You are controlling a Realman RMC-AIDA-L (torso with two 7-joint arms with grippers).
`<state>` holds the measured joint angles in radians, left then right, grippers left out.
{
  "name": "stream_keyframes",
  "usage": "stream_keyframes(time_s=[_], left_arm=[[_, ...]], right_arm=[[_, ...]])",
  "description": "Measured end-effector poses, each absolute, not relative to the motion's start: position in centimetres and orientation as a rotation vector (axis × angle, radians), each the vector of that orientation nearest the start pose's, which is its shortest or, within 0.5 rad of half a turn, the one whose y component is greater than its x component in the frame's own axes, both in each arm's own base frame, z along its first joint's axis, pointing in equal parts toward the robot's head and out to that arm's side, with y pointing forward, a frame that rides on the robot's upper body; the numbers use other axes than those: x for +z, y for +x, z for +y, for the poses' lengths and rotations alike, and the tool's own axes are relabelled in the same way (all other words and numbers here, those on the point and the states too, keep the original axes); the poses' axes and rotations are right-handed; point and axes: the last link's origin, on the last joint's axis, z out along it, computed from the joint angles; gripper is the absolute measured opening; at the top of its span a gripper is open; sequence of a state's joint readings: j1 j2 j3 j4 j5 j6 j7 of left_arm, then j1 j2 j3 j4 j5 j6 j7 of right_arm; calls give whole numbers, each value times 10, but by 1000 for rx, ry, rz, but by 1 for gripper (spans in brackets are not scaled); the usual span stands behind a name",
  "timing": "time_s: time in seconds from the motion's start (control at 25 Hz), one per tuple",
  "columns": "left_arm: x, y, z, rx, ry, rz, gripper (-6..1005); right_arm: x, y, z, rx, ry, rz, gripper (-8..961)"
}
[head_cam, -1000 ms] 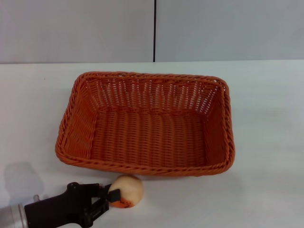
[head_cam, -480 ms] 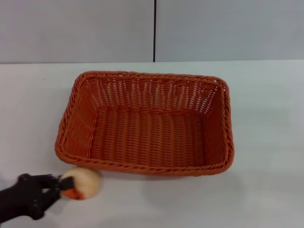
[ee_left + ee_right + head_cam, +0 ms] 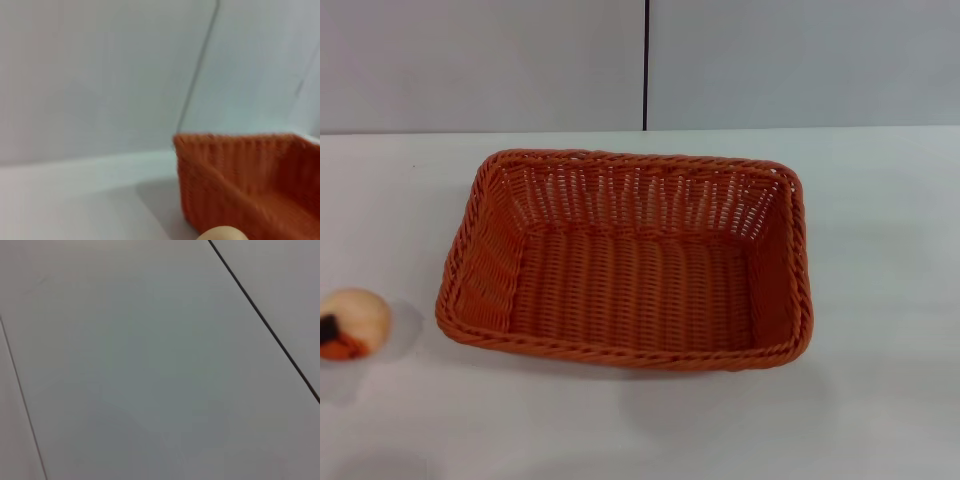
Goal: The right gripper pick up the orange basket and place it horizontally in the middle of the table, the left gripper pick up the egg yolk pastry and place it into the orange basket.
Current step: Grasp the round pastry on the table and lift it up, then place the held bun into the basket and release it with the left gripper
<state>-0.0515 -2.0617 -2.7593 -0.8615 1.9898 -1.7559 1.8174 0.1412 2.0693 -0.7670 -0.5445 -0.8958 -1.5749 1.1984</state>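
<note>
The orange basket [image 3: 625,260] lies lengthwise in the middle of the white table [image 3: 880,400], empty. At the far left edge of the head view is the egg yolk pastry [image 3: 358,318], pale beige with an orange patch, level with the basket's left front corner. Only a black fingertip of my left gripper [image 3: 328,328] shows there, pressed against the pastry and holding it. In the left wrist view the basket [image 3: 250,185] is close ahead and the top of the pastry [image 3: 222,234] peeks in. My right gripper is out of view.
A grey wall with a dark vertical seam [image 3: 645,65] stands behind the table. The right wrist view shows only a plain grey surface with a dark seam [image 3: 265,320].
My left gripper has carried the pastry from in front of the basket's near rim leftward and farther back, almost leaving the head view. The basket has not moved.
</note>
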Motion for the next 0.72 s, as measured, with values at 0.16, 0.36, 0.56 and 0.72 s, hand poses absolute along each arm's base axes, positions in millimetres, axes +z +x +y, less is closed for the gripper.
stream_keyframes(time_s=[0.16, 0.36, 0.56, 0.72], left_arm=[[94, -371, 185, -760, -2243, -844, 52], [93, -334, 204, -1042, -2303, -727, 48], [60, -305, 231, -1215, -2422, -671, 70], [23, -284, 253, -1264, -2520, -642, 88]], right_arm=[[104, 333, 260, 1386, -1614, 645, 616], [102, 329, 264, 1398, -1633, 637, 617], [101, 326, 267, 1411, -1641, 632, 617], [99, 323, 267, 1430, -1649, 626, 617]])
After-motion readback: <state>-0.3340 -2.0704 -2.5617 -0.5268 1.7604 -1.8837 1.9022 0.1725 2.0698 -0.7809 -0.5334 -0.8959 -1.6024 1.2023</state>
